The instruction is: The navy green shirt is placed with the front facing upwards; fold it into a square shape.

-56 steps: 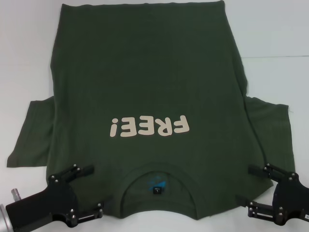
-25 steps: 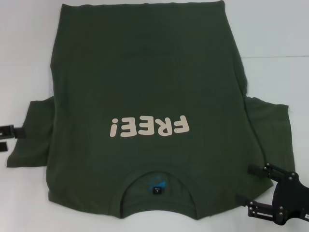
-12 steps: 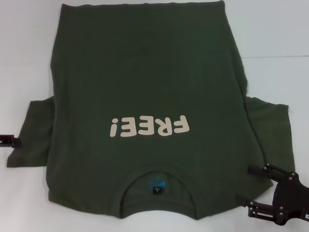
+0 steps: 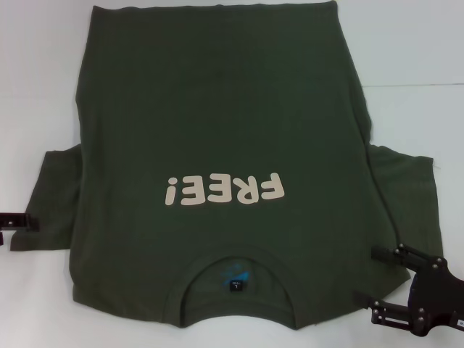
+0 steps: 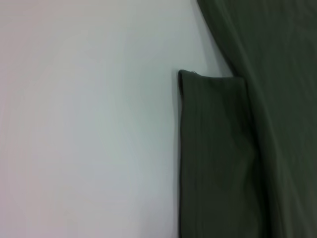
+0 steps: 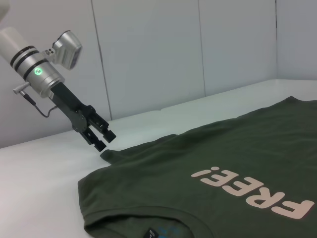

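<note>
Head view shows the left gripper [image 4: 10, 225] at the left sleeve's [image 4: 43, 199] outer hem, fingers wide apart, seemingly poised to pinch it for folding inward. Centrally, the navy green shirt [image 4: 217, 109] lies flat on the white table [image 4: 406, 43], lettering up. By the collar-side shoulder, the right gripper [image 4: 380, 286] waits, spread wide.

1 shirt [image 4: 217, 130], 2 claws: left [image 6: 101, 140], right [image 4: 378, 283]
</note>
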Available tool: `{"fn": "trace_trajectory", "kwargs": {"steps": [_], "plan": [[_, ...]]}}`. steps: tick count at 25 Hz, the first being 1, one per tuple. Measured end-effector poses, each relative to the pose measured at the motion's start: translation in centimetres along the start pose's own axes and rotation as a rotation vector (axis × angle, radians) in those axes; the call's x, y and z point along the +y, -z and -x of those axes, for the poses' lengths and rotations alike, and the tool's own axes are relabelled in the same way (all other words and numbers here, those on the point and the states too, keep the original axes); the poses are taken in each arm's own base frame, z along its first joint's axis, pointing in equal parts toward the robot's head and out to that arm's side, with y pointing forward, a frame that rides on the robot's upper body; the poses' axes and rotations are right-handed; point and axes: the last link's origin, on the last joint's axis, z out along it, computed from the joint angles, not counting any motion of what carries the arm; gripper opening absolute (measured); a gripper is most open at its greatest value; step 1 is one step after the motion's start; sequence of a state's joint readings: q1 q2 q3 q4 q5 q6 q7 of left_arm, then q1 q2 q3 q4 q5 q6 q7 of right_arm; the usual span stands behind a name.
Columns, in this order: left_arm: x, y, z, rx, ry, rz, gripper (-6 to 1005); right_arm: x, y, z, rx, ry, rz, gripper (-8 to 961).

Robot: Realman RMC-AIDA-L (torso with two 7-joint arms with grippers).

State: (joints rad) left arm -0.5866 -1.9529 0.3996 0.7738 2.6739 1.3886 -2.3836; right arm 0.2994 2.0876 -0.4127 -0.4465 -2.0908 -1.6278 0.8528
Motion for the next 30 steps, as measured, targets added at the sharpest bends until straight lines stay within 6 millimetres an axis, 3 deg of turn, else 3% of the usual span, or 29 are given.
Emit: {"fn": "trace_trajectory", "kwargs": {"steps": [30], "plan": [[1.0,-0.7,0.2,-0.033,-0.006,0.035,875,0.0,0.0,0.0,0.000,-0.003,0.000,882]]}}
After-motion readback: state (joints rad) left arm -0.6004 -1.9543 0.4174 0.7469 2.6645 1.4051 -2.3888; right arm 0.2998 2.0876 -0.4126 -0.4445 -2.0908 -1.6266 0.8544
